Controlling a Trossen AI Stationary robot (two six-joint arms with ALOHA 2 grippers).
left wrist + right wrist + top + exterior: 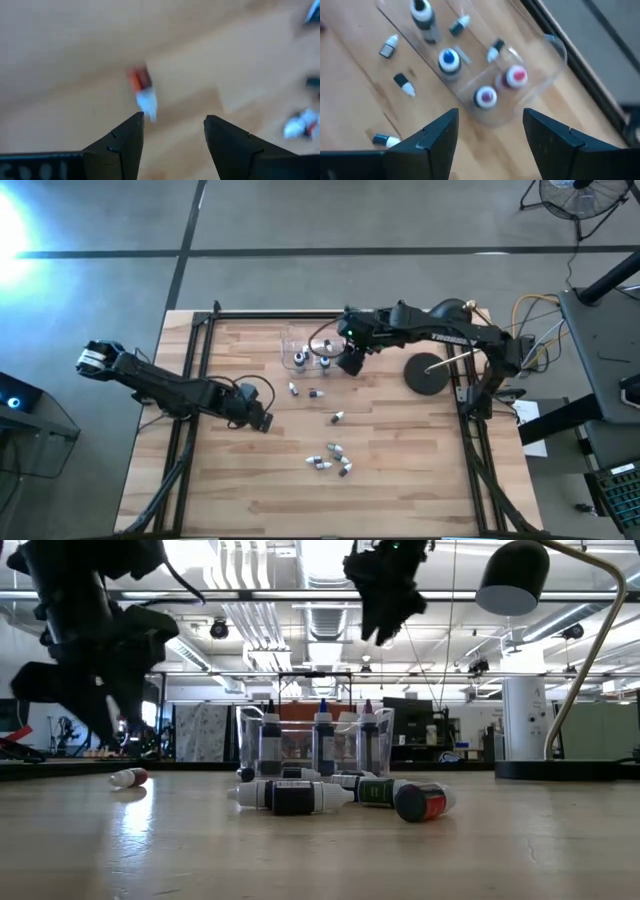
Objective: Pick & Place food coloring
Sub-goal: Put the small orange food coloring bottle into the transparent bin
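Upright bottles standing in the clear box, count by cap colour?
dark-cap bottle: 1
blue-cap bottle: 1
purple-cap bottle: 1
red-cap bottle: 1
Total: 4 upright in the clear box

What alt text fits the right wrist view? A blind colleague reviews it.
The right claw hangs open above a clear box holding four upright bottles. More small bottles lie on the wooden table beside it.
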